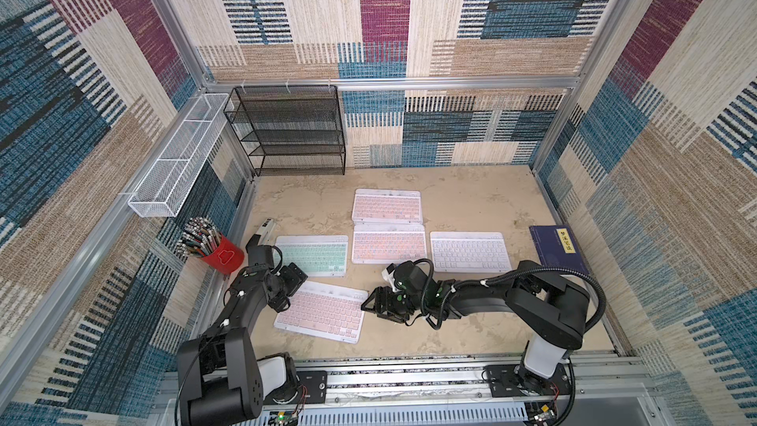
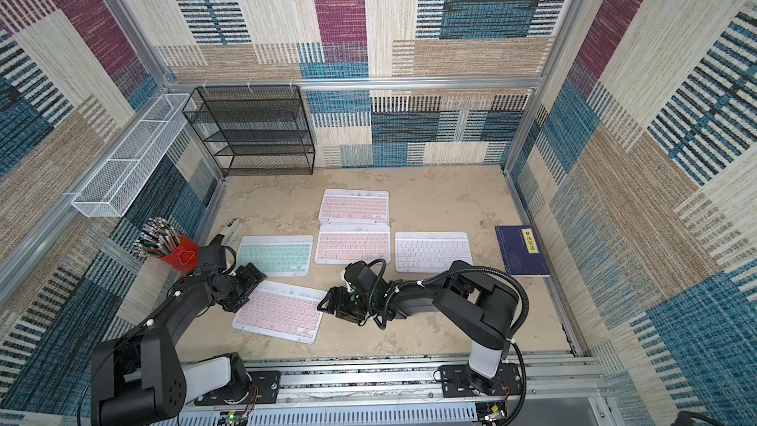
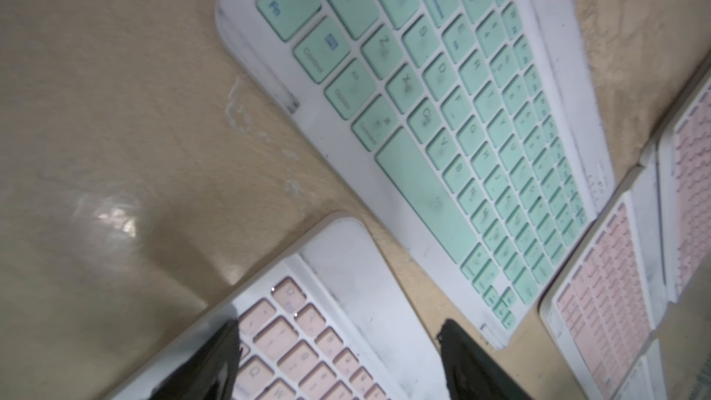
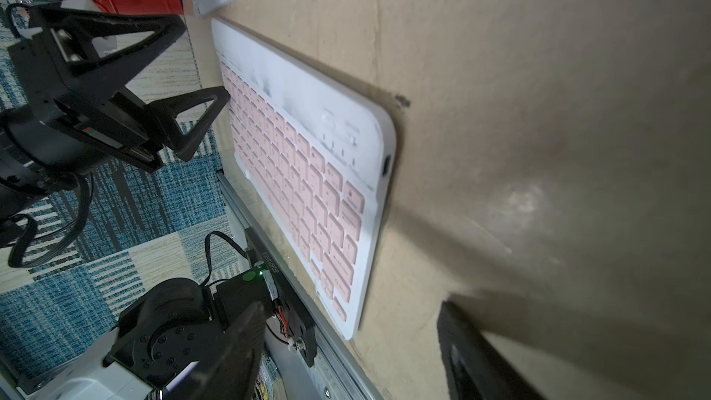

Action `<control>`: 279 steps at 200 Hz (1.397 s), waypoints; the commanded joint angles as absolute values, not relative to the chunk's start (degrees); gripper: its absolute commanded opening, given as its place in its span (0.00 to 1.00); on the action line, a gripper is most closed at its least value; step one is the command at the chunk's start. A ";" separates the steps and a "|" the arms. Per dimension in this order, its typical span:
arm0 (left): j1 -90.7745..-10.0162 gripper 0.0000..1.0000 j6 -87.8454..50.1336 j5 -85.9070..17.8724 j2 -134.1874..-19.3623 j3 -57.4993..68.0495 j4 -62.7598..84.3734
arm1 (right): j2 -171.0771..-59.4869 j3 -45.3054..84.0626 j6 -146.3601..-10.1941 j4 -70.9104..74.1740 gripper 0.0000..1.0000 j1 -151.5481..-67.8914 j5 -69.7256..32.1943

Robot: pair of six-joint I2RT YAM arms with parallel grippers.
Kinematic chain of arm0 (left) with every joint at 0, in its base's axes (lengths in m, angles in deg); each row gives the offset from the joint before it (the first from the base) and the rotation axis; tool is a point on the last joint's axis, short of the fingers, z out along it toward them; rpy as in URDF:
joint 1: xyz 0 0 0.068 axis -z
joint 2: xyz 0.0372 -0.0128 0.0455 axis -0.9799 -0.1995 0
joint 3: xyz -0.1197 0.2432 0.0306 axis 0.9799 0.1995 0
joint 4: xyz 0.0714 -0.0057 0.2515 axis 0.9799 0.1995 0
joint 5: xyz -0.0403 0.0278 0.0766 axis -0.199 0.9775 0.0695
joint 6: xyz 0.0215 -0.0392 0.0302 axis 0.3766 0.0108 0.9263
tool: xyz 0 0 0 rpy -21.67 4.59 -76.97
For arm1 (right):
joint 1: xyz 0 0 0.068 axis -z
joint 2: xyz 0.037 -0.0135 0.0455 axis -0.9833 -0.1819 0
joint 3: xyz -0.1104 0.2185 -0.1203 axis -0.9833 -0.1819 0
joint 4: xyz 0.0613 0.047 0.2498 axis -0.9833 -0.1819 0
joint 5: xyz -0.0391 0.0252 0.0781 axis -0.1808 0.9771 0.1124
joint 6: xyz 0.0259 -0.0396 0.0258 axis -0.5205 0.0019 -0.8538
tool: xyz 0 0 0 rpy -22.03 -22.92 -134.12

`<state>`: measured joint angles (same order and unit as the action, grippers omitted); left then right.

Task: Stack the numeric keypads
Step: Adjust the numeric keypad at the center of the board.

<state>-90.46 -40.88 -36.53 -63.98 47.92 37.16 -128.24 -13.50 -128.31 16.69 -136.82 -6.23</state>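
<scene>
Several keyboards lie flat on the beige table in both top views: a mint one [image 1: 313,255], a white one [image 1: 470,252], two pink ones [image 1: 388,243] [image 1: 387,206] end to end, and a tilted pink one [image 1: 321,313] nearest the front. My left gripper [image 1: 288,290] is open at the front pink keyboard's left end, and its fingers [image 3: 215,363] straddle that keyboard's corner [image 3: 307,325]. My right gripper [image 1: 364,304] is open just off the same keyboard's [image 4: 307,186] right end, low over bare table, and holds nothing.
A black mesh shelf [image 1: 286,129] stands at the back left, with a white mesh basket [image 1: 176,157] on the left wall. A red cup of pens [image 1: 221,254] and a stapler [image 1: 264,229] sit left of the mint keyboard. A dark blue book [image 1: 559,249] lies at the right.
</scene>
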 commanded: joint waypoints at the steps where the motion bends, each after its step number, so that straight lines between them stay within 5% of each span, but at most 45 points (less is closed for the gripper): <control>1: -90.31 0.85 -42.50 -39.28 -63.65 50.89 40.13 | -129.06 -13.53 -129.91 15.14 0.73 -136.99 -5.26; 180: -90.22 0.83 -44.13 -42.57 -58.48 53.42 40.47 | -134.56 -11.14 -133.04 18.80 0.72 -134.91 -3.93; 279: -85.15 0.83 -46.86 -44.52 -48.51 56.08 44.10 | -134.12 -3.26 -121.48 8.44 0.72 -128.13 -8.54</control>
